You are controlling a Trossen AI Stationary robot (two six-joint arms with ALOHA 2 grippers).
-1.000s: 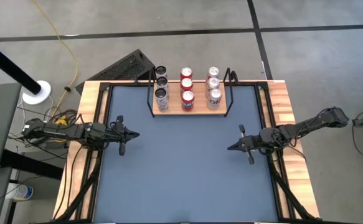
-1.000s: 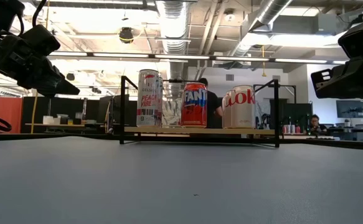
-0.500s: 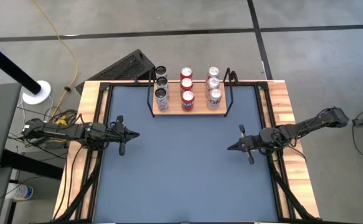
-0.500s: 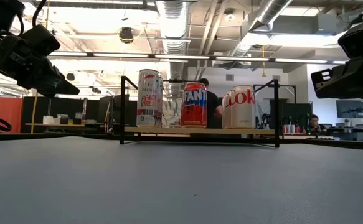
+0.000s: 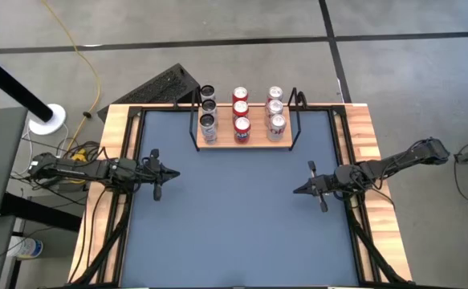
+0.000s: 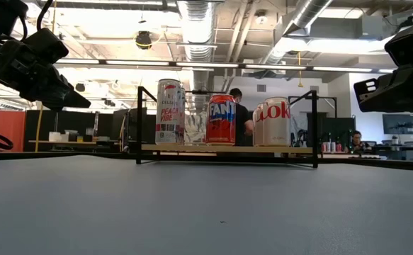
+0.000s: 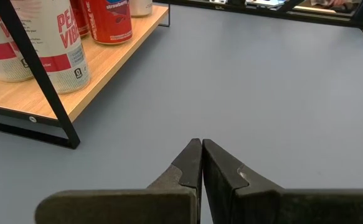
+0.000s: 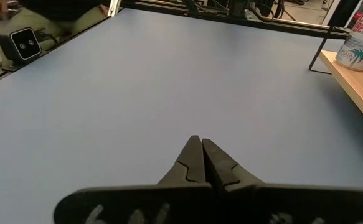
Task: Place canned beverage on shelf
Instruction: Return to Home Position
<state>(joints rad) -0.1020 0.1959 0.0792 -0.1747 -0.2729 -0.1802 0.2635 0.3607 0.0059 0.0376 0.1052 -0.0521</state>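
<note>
The shelf point(image 5: 246, 140), a light-wood board on a black wire frame, stands at the table's far middle. Several cans stand upright on it in three rows: silver ones point(image 5: 208, 122) at the left, red ones point(image 5: 241, 127) in the middle, white ones point(image 5: 276, 123) at the right. In the low view the front cans point(image 6: 222, 120) show side by side. My left gripper point(image 5: 174, 172) hovers shut at the table's left side, my right gripper point(image 5: 296, 191) shut at the right side. Neither holds anything.
The blue-grey table top point(image 5: 234, 217) lies bare between the two grippers and toward the near edge. A light-wood rim point(image 5: 370, 136) borders the table. A black slab point(image 5: 157, 87) lies on the floor beyond the far left corner.
</note>
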